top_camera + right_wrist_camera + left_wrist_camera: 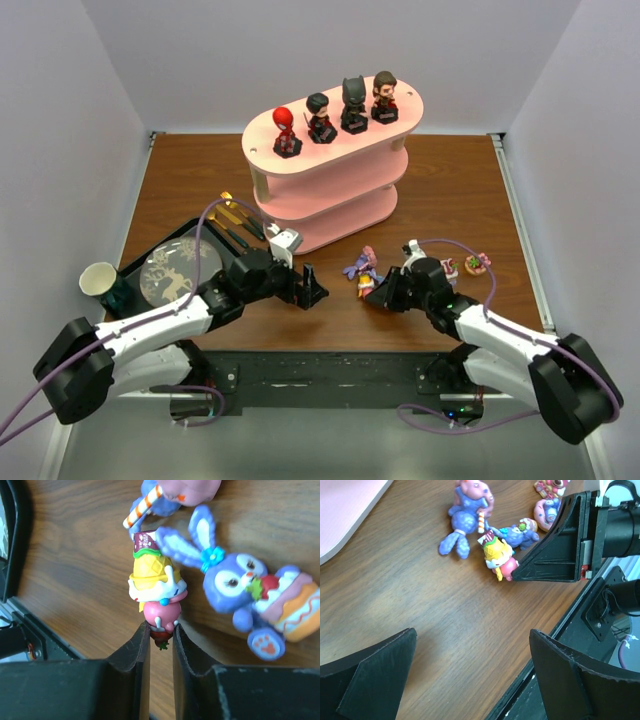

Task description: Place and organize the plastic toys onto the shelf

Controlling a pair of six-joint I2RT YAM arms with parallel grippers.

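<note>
Near the front edge of the table (200, 170), before the shelf (330, 150), the right gripper (161, 630) pinches the yellow-and-pink toy (155, 587) by its pink end, long axis pointing straight away from the fingers (135, 655); the left gripper (312, 290) gapes empty nearby.

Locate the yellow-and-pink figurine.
Right wrist view, centre: the yellow-and-pink figurine lies on the table, its pink end pinched in the right gripper, just left of the purple bunny, in front of the shelf.
</note>
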